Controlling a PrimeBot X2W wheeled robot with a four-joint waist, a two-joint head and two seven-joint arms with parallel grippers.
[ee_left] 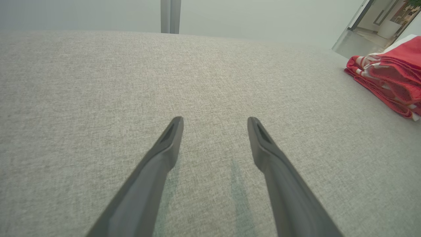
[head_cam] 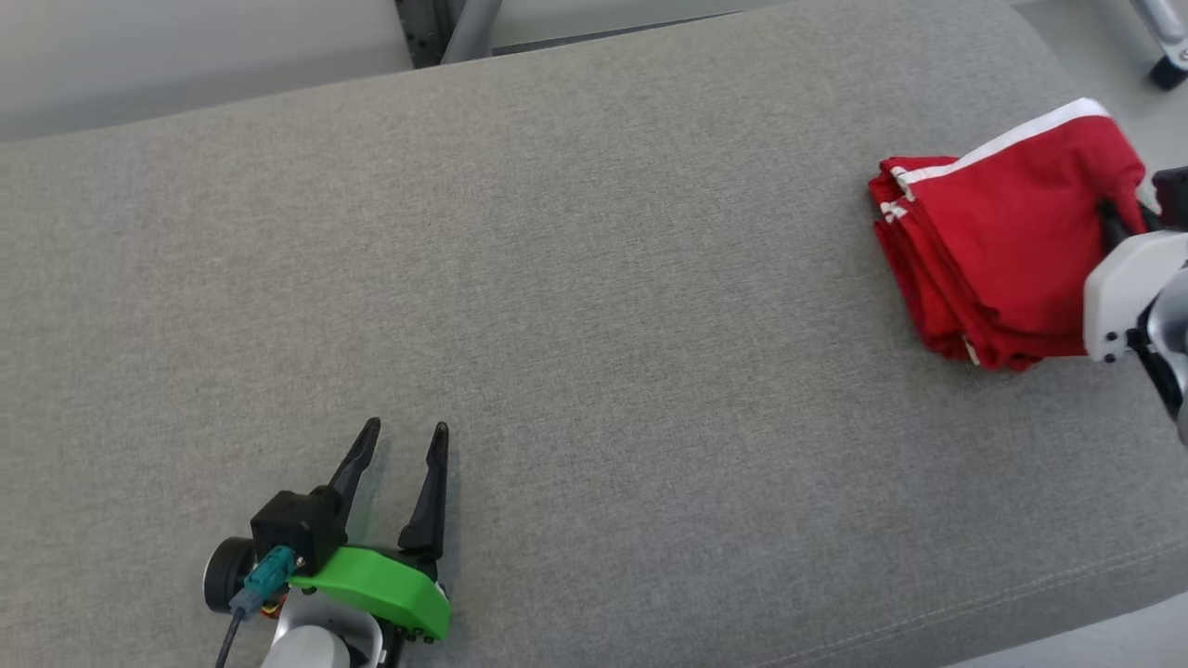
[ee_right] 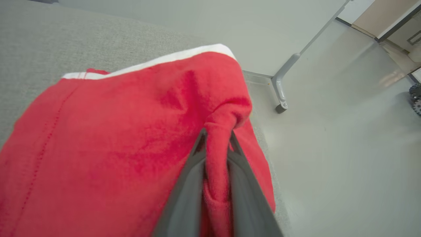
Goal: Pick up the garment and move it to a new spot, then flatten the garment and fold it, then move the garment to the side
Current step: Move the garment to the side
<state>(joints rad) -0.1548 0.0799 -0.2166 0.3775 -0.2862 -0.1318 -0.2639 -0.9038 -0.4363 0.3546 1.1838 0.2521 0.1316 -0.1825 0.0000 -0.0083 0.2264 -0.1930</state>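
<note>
The garment (head_cam: 1007,241), soft, light red cloth folded in limp layers at the right end of the grey surface (head_cam: 594,297), is pinched by the right tool (ee_right: 217,135) on 1 bunched top fold, so lower layers may sag loose; the left tool (head_cam: 406,427) stands spread, empty.

The garment (head_cam: 1002,232) is red with white edge bands. Below the left gripper (head_cam: 406,427), black with a bright green cover, the cushion (head_cam: 594,278) is flecked grey.

Green wrist cover (head_cam: 380,580) (teal plug (head_cam: 271,566))
</note>
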